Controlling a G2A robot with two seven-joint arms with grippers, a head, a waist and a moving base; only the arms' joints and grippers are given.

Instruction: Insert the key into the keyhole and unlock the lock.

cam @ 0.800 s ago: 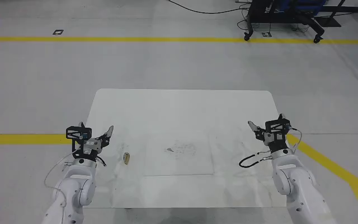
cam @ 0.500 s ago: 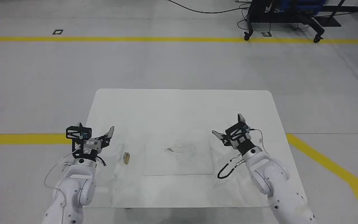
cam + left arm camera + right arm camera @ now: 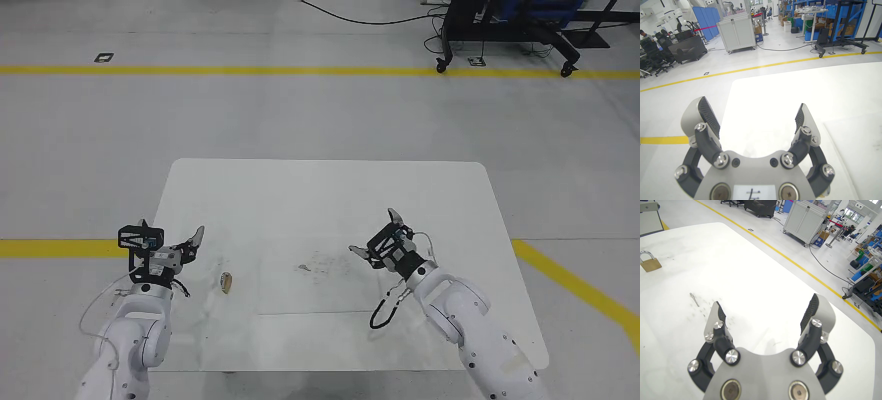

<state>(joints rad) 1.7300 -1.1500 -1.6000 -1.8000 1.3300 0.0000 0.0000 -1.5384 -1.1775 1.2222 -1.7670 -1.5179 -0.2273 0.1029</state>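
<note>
A small brass padlock [image 3: 226, 282] with a silver shackle lies on the white table [image 3: 330, 185], near its left side. It also appears in the right wrist view as the padlock [image 3: 648, 263]. A thin silver key [image 3: 303, 267] lies flat near the table's middle, seen closer as the key [image 3: 694, 299]. My left gripper [image 3: 170, 245] hovers open at the table's left edge, just left of the padlock, with nothing between its fingers [image 3: 705, 113]. My right gripper [image 3: 372, 232] [image 3: 765, 308] is open and empty over the table's middle, a short way right of the key.
A faint rectangular sheet outline [image 3: 320, 310] marks the table's centre. Yellow floor lines [image 3: 300, 70] run around the table. A dark wheeled rack [image 3: 510, 30] stands far behind, and a black cable [image 3: 385, 305] hangs from my right wrist.
My right arm has swung from the table's right edge leftward to the middle, ending close to the key. The left arm, padlock and key have stayed put.
</note>
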